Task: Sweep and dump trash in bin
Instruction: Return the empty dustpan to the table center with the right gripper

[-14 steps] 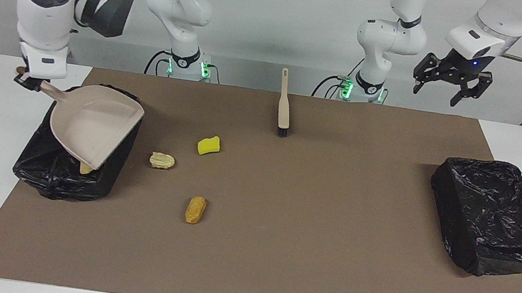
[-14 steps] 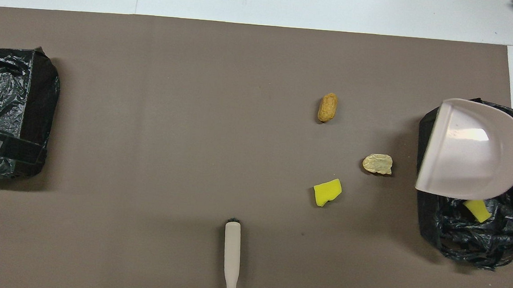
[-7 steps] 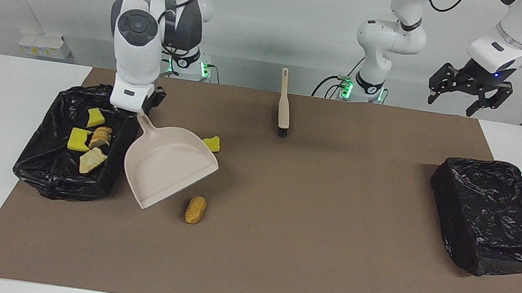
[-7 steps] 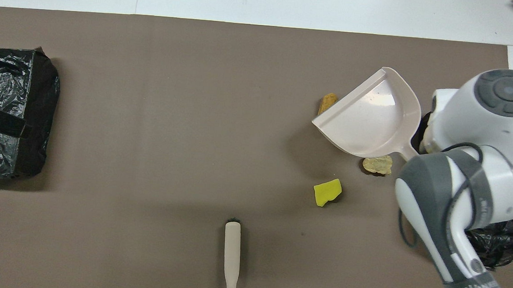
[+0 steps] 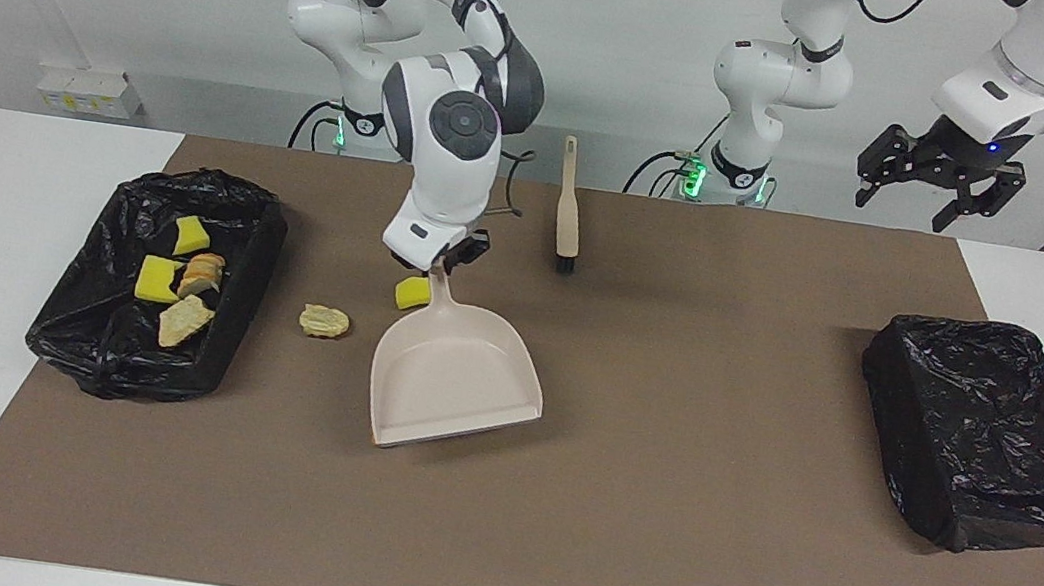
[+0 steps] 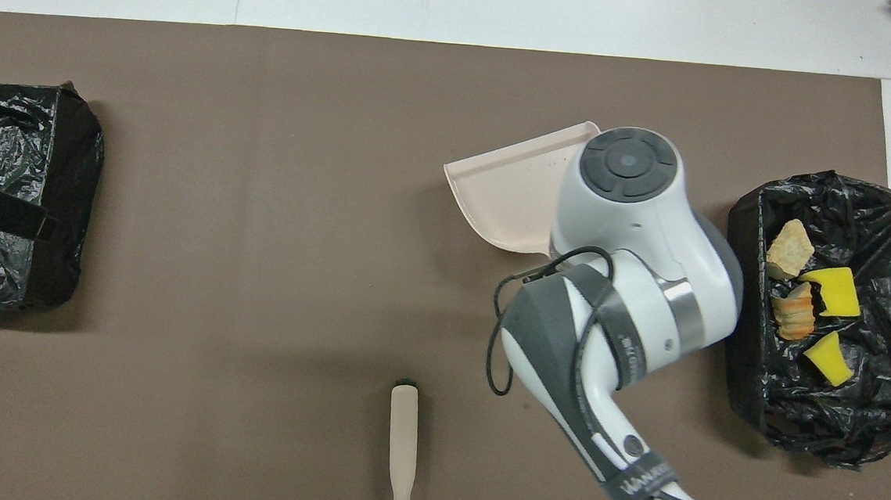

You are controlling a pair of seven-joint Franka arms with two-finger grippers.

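My right gripper [image 5: 444, 261] is shut on the handle of the beige dustpan [image 5: 456, 375], which hangs low over the middle of the mat with its lip pointing away from the robots. In the overhead view the right arm hides that gripper and only part of the dustpan [image 6: 508, 195] shows. Loose trash: a yellow sponge chunk [image 5: 409, 294] beside the handle and a tan piece [image 5: 324, 320] toward the bin. The black-lined bin [image 5: 118, 371] at the right arm's end holds several scraps [image 6: 794, 317]. My left gripper [image 5: 935, 181] hangs open, waiting above the left arm's end.
The beige brush [image 5: 570, 209] lies on the mat close to the robots, bristles pointing away from them; its handle [image 6: 403, 443] shows in the overhead view. A second black-lined bin [image 5: 987, 435] sits at the left arm's end of the brown mat.
The right arm swung the emptied dustpan from over its bin to the middle of the mat, where it now covers the brown pastry piece. The left gripper rose slightly, then held still.
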